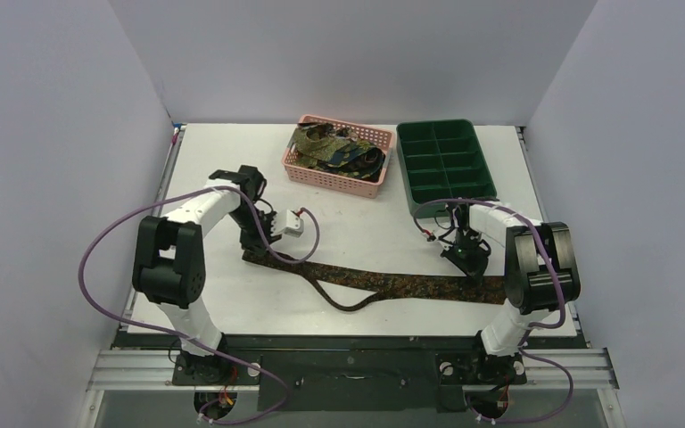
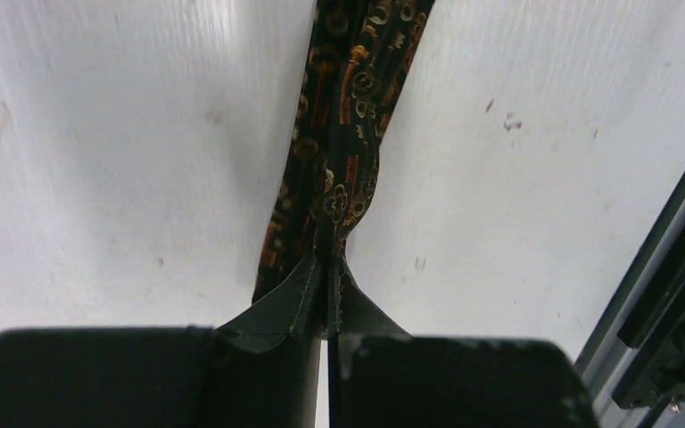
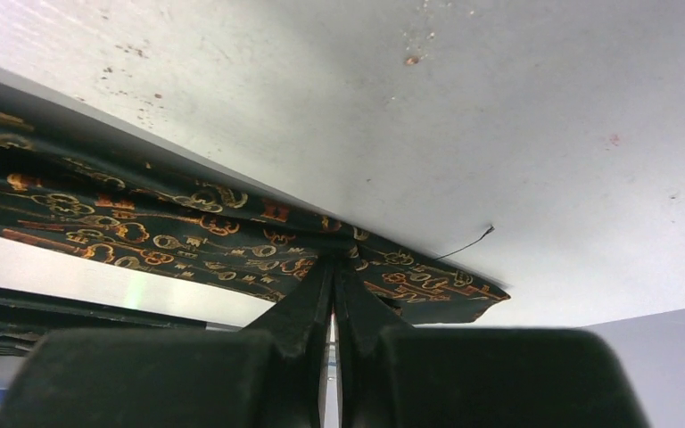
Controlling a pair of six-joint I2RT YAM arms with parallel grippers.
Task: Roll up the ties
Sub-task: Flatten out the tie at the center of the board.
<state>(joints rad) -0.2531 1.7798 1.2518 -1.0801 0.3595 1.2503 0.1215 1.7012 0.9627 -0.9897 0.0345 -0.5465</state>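
1. Pressed together, the left fingers (image 2: 308, 299) pinch one end of a dark tie (image 1: 392, 281) patterned in gold and orange. The cloth bunches into a narrow fold right at the tips.
2. The right fingers (image 3: 308, 299) are likewise clamped on the tie, close to its other, broader end. A short pointed tip sticks out just past them.
3. Between the two grips the tie lies along the near part of the white counter (image 1: 366, 227). It does not lie straight: a slack loop sags toward the front edge roughly midway.
4. More ties (image 1: 334, 147) sit heaped in the pink basket (image 1: 330, 178) at the back. The green tray (image 1: 433, 165) stands beside it, and its compartments look unfilled.
5. Judged step: the first tie is gripped at both ends for straightening, and no rolling has begun.
6. The next move likely calls for drawing the ends apart to take out the loop and lay the tie flat. One end must then be turned over itself while the rest stays put. A loose or twisted strip could give a lopsided roll.
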